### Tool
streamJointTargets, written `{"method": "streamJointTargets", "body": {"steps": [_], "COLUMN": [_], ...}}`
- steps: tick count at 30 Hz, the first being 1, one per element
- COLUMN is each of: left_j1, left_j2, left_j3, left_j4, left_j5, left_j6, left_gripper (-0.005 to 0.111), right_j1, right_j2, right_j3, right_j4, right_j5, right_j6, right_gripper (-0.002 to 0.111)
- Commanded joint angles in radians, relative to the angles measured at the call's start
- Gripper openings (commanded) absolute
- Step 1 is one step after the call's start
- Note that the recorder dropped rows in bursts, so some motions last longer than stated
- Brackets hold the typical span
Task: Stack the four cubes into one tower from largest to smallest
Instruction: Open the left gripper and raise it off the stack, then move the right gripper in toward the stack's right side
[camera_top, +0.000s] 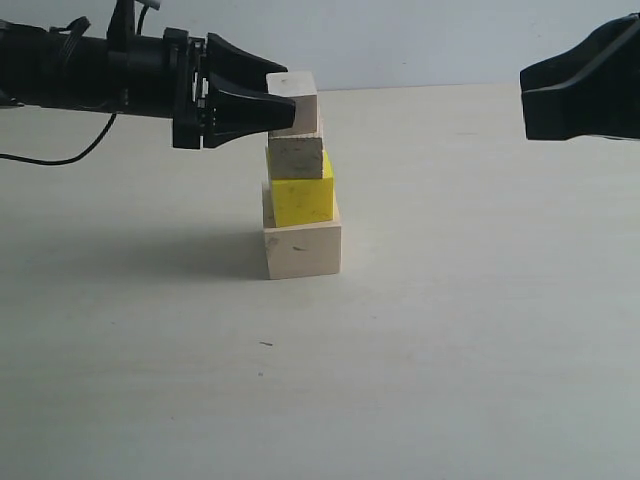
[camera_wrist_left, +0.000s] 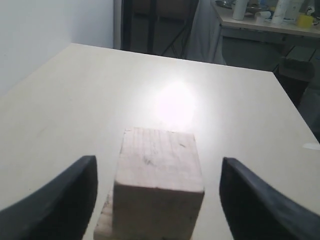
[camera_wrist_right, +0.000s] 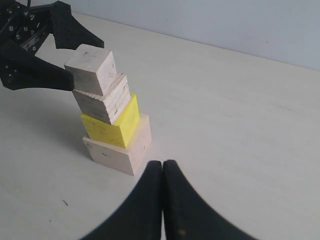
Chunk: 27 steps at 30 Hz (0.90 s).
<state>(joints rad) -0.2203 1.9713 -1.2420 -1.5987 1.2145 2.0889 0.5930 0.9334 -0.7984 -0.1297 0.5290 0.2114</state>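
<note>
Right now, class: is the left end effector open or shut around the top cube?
Open. In the left wrist view both fingers stand clear of the top cube, with table showing between.

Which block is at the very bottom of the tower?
The biggest pale wooden block; the yellow block and all the others sit on top of it.

The exterior camera sits well above the tabletop (camera_top: 450, 350), and looks down at a slant on the tower (camera_top: 300, 180) at middling range. The tower stands just left of centre, with the left pincer (camera_top: 285, 92) at 10 o'clock and the right pincer (camera_top: 535, 85) at 2 o'clock. The left wrist camera looks forward between its fingers (camera_wrist_left: 55, 200), very close on the top cube (camera_wrist_left: 159, 190). The right wrist camera looks down slantwise from farther off, sharing the whole tower and the left pincer with the exterior view.
</note>
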Motion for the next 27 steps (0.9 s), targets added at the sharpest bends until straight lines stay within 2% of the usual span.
{"method": "streamJointTargets", "body": {"steps": [1,12,14,16,20,24,27], "left_j1": [0.005,0.026,0.042,0.056,0.082,0.104,0.107], "left_j2": [-0.005,-0.12,-0.147,-0.17,-0.203,-0.219,-0.221], "left_j3": [-0.002,-0.002,-0.002,-0.002,-0.002,-0.002,-0.002], "left_j4": [-0.056,-0.061,-0.061,-0.057,-0.053,-0.033,-0.002], "left_j5": [0.007,0.007,0.007,0.007,0.007,0.004,-0.062], "left_j6": [-0.004,-0.032,-0.05,-0.074,-0.149,-0.237,-0.392], "left_gripper": [0.068,0.065,0.056,0.042,0.0,0.0,0.0], "right_j1": [-0.001,-0.001,-0.001,-0.001,-0.001,-0.001,-0.001], "right_j2": [0.001,0.001,0.002,0.016,0.091,0.201,0.283], "right_j3": [0.004,0.004,0.004,0.004,0.004,0.004,0.004], "right_j4": [-0.001,-0.001,-0.001,-0.007,-0.003,-0.003,-0.003], "right_j5": [-0.004,-0.006,-0.02,-0.047,-0.094,-0.128,-0.21], "right_j6": [-0.002,-0.002,-0.002,-0.002,0.002,0.025,0.025], "right_gripper": [0.0,0.0,0.0,0.0,0.0,0.0,0.0]}}
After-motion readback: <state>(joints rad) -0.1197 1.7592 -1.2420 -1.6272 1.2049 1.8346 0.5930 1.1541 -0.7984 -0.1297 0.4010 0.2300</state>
